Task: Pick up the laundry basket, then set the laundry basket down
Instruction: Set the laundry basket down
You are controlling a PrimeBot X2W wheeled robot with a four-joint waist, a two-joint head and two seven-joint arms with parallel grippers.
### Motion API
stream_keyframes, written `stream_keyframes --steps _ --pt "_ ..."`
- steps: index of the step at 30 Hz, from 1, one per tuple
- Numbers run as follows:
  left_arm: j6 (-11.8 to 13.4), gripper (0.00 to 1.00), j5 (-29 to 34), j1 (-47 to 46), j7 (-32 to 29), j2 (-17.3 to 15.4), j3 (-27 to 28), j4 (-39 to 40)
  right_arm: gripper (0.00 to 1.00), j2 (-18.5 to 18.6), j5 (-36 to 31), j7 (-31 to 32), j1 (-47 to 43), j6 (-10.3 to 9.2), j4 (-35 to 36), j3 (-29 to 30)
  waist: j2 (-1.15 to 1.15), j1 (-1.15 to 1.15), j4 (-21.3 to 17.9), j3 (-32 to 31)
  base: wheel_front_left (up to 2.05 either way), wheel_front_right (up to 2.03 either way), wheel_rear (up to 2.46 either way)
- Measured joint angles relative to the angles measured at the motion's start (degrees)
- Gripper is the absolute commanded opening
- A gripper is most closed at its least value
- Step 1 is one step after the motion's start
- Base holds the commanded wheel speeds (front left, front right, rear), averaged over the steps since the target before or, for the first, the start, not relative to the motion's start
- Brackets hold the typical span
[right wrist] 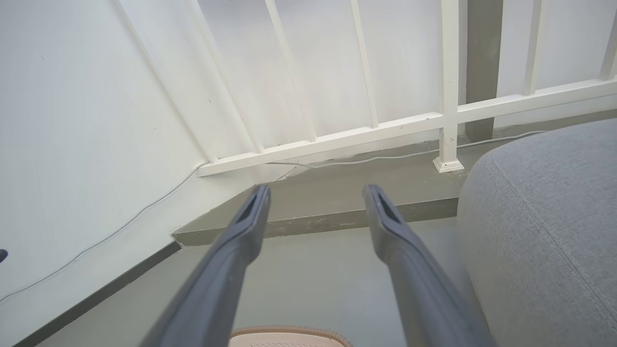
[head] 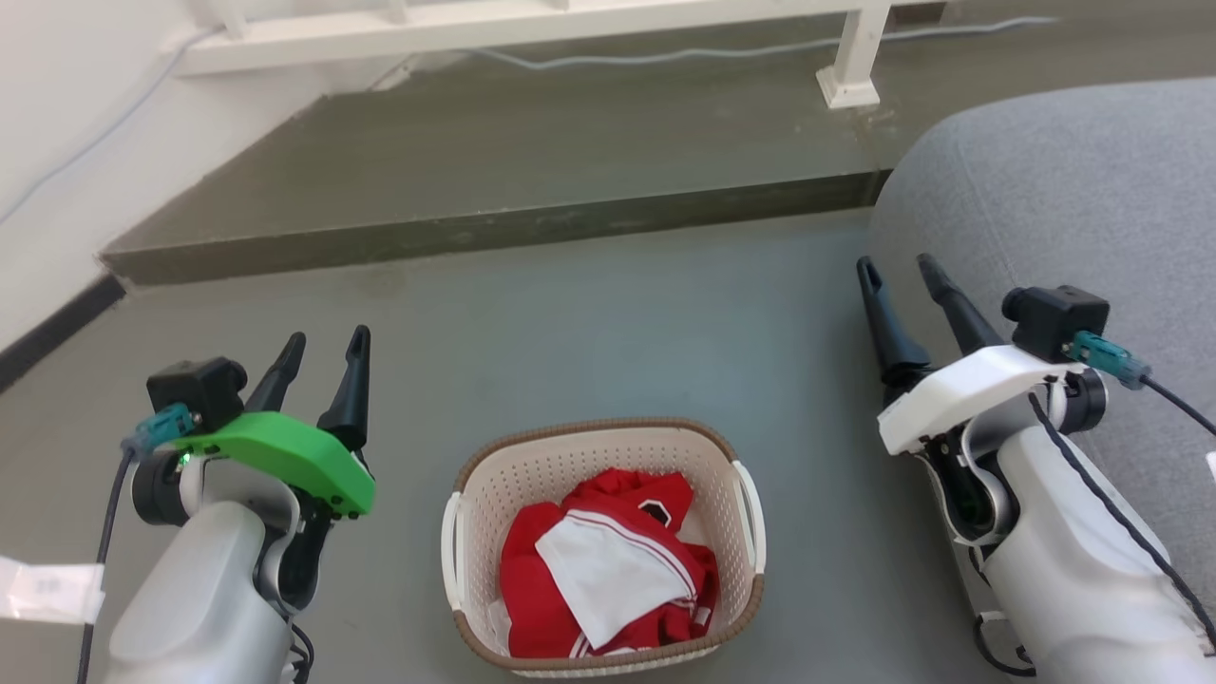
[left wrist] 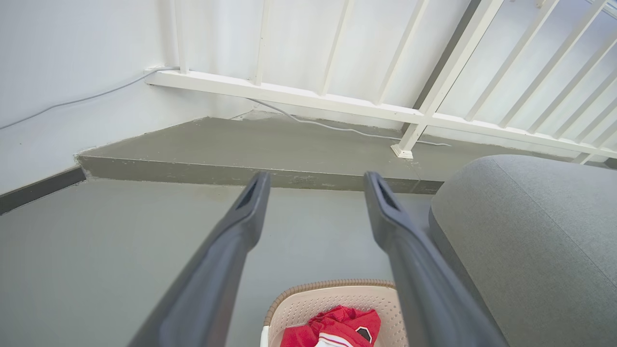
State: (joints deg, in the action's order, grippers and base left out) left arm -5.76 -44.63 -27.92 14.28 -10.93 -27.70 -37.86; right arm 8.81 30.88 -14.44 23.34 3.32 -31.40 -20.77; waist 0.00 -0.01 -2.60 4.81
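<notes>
While laundry basket point(head: 598, 429) rests ungrasped on floor point(head: 617, 323) | step: approach | left gripper point(head: 328, 334), right gripper point(head: 896, 261) flank it, both spread, empty | next: probably descend to its handles point(head: 753, 518)

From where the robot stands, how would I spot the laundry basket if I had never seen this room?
Find the big grey sofa on the right; on the grey floor to its left sits the laundry basket. It is cream perforated plastic with a brown woven-look rim and white side handles, and it holds red and white clothes.
</notes>
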Motion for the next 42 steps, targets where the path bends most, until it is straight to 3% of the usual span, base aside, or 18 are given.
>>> stream_keyframes --steps 14,26,42 --pt "2.33 1.00 8.25 11.43 0.14 0.56 9.38 15.22 1.00 -1.35 -6.43 -0.08 -10.04 -2.49 12.93 6.65 0.00 0.00 1.08 -3.55 0.00 0.00 0.00" --pt "3.08 1.00 13.36 18.67 0.14 1.82 14.45 22.31 1.00 -2.60 -9.66 -0.08 -14.60 -2.50 17.39 9.00 0.00 0.00 0.85 -3.55 0.00 0.00 0.00" --pt "2.15 1.00 17.45 23.05 0.14 4.47 17.61 26.46 1.00 -3.76 -11.41 -0.08 -17.08 -1.83 19.90 10.87 0.00 0.00 0.66 -2.96 0.00 0.00 0.00"
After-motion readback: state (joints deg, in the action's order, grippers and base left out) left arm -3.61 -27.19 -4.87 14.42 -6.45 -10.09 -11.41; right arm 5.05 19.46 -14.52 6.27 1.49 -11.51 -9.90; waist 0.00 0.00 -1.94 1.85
